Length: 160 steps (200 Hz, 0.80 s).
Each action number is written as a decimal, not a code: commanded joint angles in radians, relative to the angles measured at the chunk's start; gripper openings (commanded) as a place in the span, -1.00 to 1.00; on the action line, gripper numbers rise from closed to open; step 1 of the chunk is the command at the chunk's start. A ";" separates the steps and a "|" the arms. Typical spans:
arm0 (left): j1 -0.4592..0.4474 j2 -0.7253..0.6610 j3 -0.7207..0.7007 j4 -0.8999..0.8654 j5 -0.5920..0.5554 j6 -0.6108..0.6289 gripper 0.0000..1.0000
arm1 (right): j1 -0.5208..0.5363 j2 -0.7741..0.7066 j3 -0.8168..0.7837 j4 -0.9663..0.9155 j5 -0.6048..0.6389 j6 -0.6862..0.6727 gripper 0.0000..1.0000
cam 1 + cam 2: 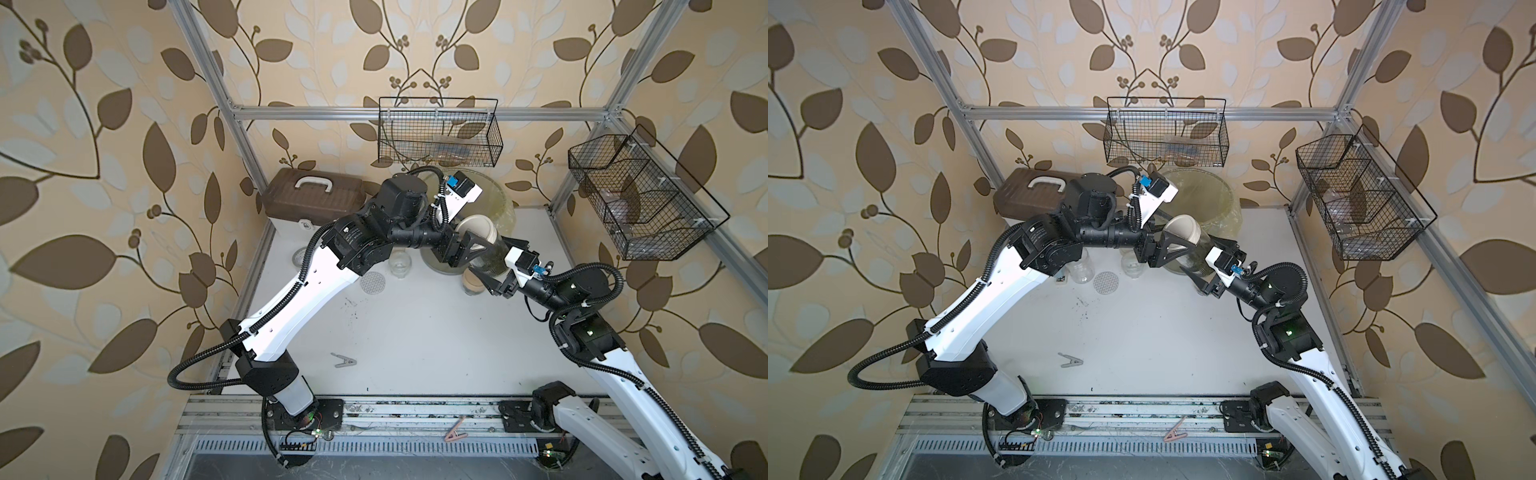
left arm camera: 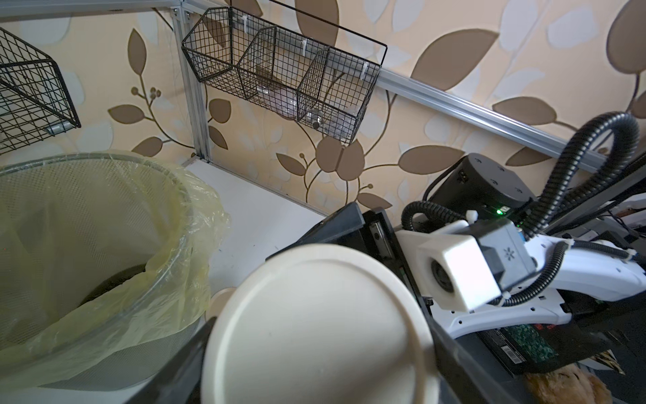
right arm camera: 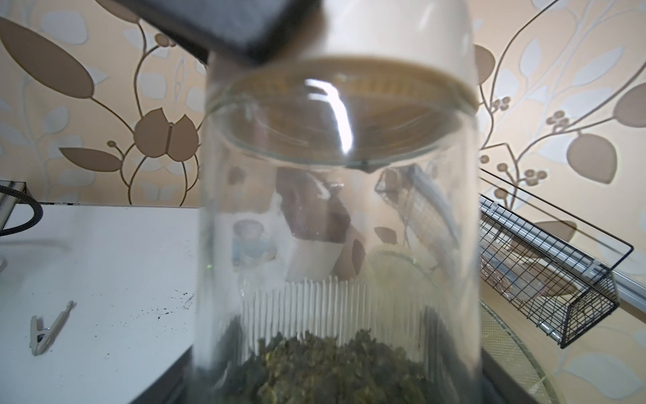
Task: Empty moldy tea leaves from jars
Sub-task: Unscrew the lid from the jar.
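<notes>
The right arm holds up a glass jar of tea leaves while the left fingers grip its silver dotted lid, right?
Not quite: the lid that the left fingers grip is plain beige, not silver and dotted; the left wrist view shows it. The right arm does hold up the glass jar of tea leaves.

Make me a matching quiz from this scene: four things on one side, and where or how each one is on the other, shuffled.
1 beige lid
2 tea leaves
3 dotted lid
4 bin liner

A lying on the table
B yellow
C between the fingers of the left pincer
D in the jar that the right pincer holds

Pairs: 1-C, 2-D, 3-A, 4-B
</notes>
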 commanded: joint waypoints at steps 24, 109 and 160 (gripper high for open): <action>-0.001 0.011 0.040 0.120 -0.138 -0.367 0.26 | 0.049 0.001 0.035 0.049 0.242 -0.185 -0.29; 0.004 0.139 0.226 -0.076 -0.434 -0.839 0.06 | 0.069 0.095 0.032 0.185 0.443 -0.327 -0.31; 0.003 0.132 0.202 -0.034 -0.469 -0.902 0.36 | 0.079 0.100 0.030 0.176 0.444 -0.308 -0.31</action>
